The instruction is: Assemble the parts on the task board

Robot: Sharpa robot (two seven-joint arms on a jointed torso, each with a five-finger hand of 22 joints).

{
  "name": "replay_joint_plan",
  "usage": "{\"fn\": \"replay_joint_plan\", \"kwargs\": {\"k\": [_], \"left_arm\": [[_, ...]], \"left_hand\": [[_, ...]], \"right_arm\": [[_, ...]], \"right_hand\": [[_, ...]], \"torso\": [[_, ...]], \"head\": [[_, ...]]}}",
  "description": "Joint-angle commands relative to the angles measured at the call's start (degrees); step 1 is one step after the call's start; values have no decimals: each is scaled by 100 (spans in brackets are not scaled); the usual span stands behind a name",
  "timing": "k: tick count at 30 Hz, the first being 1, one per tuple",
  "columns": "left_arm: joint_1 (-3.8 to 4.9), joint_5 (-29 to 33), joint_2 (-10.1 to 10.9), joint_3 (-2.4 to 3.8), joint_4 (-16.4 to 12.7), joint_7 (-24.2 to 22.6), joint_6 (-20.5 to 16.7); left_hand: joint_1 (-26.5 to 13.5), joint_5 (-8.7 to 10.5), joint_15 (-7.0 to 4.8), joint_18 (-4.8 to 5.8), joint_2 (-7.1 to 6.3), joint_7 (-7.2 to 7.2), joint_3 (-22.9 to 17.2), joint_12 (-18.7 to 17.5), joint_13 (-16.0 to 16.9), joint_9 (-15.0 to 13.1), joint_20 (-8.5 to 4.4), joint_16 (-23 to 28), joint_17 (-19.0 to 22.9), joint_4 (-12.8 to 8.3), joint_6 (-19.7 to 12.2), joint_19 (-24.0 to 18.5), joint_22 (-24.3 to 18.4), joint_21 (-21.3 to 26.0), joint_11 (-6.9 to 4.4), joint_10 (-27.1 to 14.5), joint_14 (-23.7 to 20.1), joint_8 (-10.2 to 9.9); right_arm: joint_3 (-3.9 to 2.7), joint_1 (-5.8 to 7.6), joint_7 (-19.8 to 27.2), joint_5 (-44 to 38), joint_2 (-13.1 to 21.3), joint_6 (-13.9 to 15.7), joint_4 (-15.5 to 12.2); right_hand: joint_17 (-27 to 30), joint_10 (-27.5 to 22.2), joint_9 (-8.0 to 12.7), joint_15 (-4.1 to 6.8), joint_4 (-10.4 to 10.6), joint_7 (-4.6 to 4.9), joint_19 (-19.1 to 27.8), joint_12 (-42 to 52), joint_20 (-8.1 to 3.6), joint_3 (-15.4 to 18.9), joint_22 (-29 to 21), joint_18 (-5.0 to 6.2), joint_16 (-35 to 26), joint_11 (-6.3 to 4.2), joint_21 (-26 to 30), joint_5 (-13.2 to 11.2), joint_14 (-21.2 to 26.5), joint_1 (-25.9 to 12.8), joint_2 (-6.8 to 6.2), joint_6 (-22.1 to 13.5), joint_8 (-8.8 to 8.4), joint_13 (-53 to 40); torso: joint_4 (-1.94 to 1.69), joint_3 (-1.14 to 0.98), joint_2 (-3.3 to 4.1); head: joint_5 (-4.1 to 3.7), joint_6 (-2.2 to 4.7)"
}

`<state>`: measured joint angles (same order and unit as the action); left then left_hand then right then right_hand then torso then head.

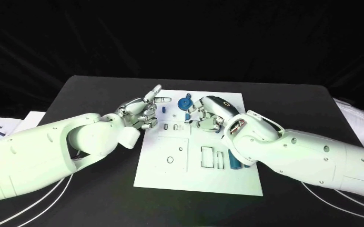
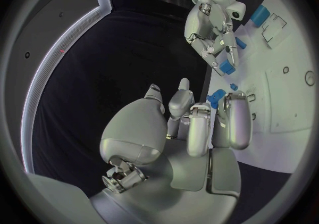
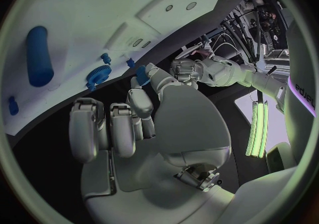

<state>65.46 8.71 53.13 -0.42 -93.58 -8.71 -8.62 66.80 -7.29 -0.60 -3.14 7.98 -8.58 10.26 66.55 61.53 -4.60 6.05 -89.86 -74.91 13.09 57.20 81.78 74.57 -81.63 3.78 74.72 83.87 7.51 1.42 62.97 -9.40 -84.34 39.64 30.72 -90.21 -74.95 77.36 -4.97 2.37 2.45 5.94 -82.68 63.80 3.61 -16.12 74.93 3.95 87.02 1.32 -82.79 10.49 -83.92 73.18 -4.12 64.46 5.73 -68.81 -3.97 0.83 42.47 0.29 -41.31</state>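
Black surface (image 1: 91, 88); task board (image 1: 174, 177) at centre. Both hands over its far edge. Left hand (image 1: 140, 112) fingers part-curled, holding nothing. Right hand (image 1: 206, 114) pinching a small blue part (image 3: 141, 75). Gear (image 1: 184, 103) and cylinder (image 1: 234, 160) loose: assembly looks early.

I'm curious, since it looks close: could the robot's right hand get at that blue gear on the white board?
Probably yes. The right hand hovers over the task board just beside the blue gear, and nothing lies between them; the left hand stays at the board's opposite edge.
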Motion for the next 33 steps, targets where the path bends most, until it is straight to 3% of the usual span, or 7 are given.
{"fn": "replay_joint_plan", "kwargs": {"k": [1,7,12,33], "left_arm": [[19,10,16,7,-23,-286,-154],[29,52,37,12,-46,-364,-218],[34,148,32,13,-39,-417,-312],[37,195,-2,13,-83,-411,-314]], "left_hand": [[52,20,40,-56,7,1,14,-49,-43,-2,1,-14,-1509,-47,-48,-65,-49,58,1,-70,613,-31],[76,20,49,-81,13,-16,48,-319,-331,6,7,-14,-1509,-76,-100,-133,-168,139,15,-251,613,-55],[102,17,64,-168,36,-32,97,-813,-843,7,23,23,-1462,-107,-133,-378,-579,410,32,-588,594,-62],[122,17,66,-181,43,-35,109,-877,-908,6,25,45,-1435,-123,-140,-414,-641,457,34,-622,582,-62]], "right_arm": [[13,-3,-222,-275,-112,-377,126],[37,-21,-242,-337,-306,-486,298],[48,-31,-280,-391,-430,-574,433],[59,-64,-421,-605,-638,-765,647]], "right_hand": [[-1008,22,-6,35,0,1,-45,14,-9,39,179,-108,7,-13,-26,-29,-502,-7,8,56,20,0],[-1008,22,-6,35,0,1,-45,14,-9,39,179,-108,7,-13,-26,-29,-502,-7,8,56,20,0],[-1000,15,-7,36,6,-1,-45,-1,-10,45,181,-108,2,-14,-27,-37,-500,-15,11,60,21,10],[-987,-19,-6,37,16,1,-39,-60,-12,70,169,-106,-6,-13,-20,-51,-497,-35,-8,56,15,51]], "torso": [[2,1,3],[2,-6,6],[6,-12,1],[11,-10,3]], "head": [[13,-14],[29,-34],[50,-57],[66,-87]]}}
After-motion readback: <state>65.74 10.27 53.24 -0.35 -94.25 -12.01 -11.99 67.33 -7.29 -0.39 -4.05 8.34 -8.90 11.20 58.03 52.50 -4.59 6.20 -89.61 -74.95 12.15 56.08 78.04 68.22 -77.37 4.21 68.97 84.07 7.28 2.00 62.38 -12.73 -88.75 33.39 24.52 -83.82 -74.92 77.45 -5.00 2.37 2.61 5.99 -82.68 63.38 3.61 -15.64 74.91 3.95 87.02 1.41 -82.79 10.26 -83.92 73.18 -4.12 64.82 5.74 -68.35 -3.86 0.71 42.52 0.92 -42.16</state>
